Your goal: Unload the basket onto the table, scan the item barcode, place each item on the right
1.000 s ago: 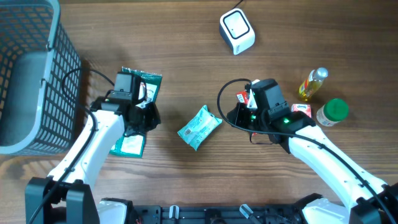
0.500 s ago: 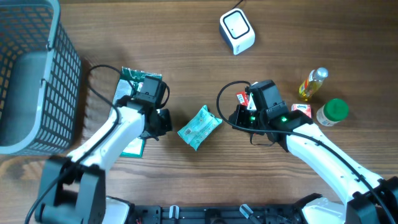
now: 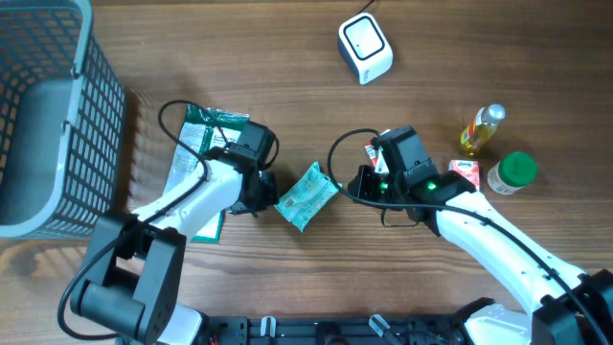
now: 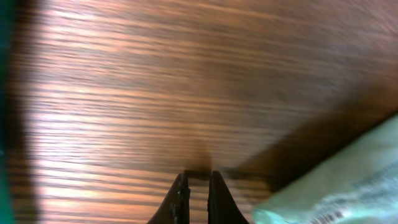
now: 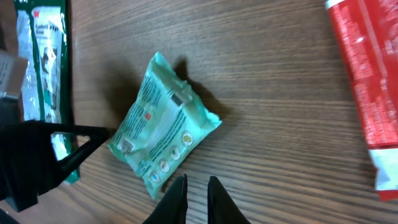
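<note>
Green pouch (image 4: pixel 354 180): corner only, L-wrist view

3M logo on the long green pack (image 5: pixel 43 68), print on the mint pouch (image 5: pixel 163 127) too small to read

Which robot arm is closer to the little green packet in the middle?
Left. The left gripper sits right beside the green packet; the right gripper is on the opposite side, a clear gap away.

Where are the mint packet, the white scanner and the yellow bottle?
mint packet (image 3: pixel 306 195), overhead view, middle of its printed face.
white scanner (image 3: pixel 365 46), overhead view, its top face.
yellow bottle (image 3: pixel 479 129), overhead view, its body.
</note>
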Action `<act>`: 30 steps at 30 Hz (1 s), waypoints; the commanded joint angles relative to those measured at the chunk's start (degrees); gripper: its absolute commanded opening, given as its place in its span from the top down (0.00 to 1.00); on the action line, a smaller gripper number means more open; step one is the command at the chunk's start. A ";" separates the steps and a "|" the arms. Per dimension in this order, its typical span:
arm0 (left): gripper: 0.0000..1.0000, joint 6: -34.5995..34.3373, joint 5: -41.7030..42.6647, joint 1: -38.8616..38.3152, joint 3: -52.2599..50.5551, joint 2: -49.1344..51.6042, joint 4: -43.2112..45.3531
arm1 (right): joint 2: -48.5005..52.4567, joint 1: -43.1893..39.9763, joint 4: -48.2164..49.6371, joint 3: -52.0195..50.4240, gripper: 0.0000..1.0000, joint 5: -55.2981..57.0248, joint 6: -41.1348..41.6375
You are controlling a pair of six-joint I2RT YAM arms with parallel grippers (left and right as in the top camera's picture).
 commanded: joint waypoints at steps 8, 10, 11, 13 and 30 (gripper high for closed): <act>0.96 -1.51 0.37 -2.95 0.31 1.79 1.51 | 0.70 2.86 0.11 -0.90 0.88 2.67 1.42; 0.96 -1.64 0.39 -2.95 0.31 2.05 1.49 | 0.70 3.30 -0.20 -0.90 0.88 2.67 1.73; 0.96 -1.64 0.39 -2.95 0.26 2.12 1.51 | 0.70 3.54 -0.48 -0.92 0.88 2.69 1.73; 0.96 -1.66 0.46 -2.95 0.00 2.58 1.73 | 0.81 4.04 -0.50 -1.40 0.90 2.78 2.51; 0.96 -1.40 0.48 -1.57 7.93 0.83 -5.97 | 6.69 4.37 12.87 -2.67 0.43 10.82 1.09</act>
